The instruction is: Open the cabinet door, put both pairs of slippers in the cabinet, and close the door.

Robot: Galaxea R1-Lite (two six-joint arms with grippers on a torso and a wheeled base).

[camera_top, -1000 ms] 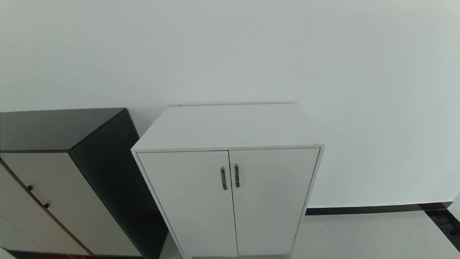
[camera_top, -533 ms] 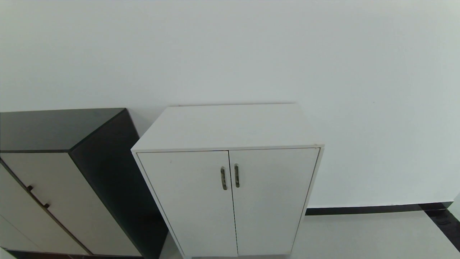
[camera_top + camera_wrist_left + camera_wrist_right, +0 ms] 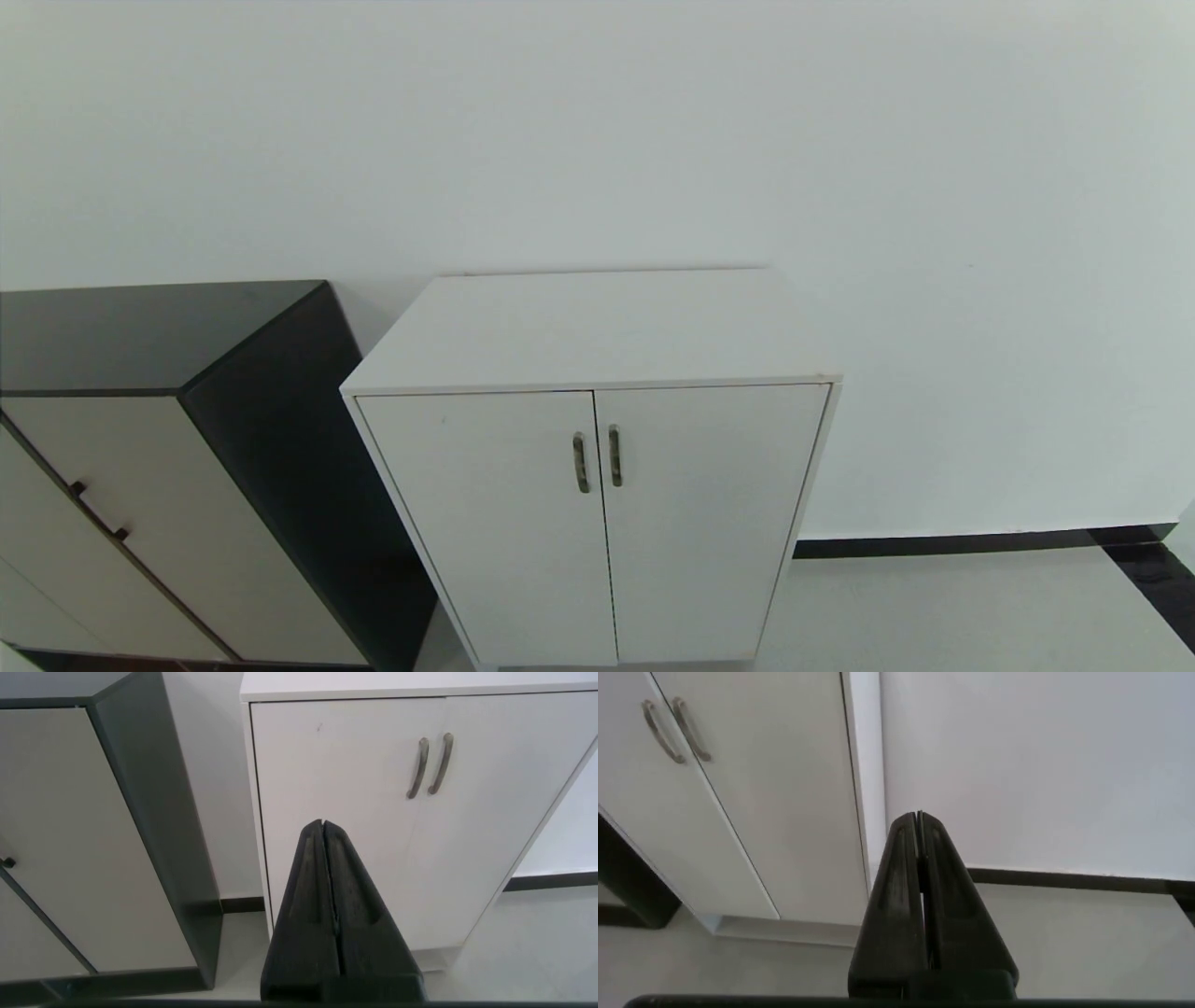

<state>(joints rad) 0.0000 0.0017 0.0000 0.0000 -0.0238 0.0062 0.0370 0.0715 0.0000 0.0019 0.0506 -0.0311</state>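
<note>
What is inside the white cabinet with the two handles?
The inside is hidden. Both doors of the white cabinet are shut, with their handles side by side in the middle. The doors cover everything, so what is in there cannot be told.

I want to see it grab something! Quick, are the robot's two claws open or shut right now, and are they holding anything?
Left gripper: shut, holding nothing.
Right gripper: shut, holding nothing.

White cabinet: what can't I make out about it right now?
- Inside of the white cabinet: hidden behind both shut doors in every view.
- Its foot: cut off by the head view's lower edge.
- Floor just before it: blocked by the left gripper in the left wrist view.
</note>
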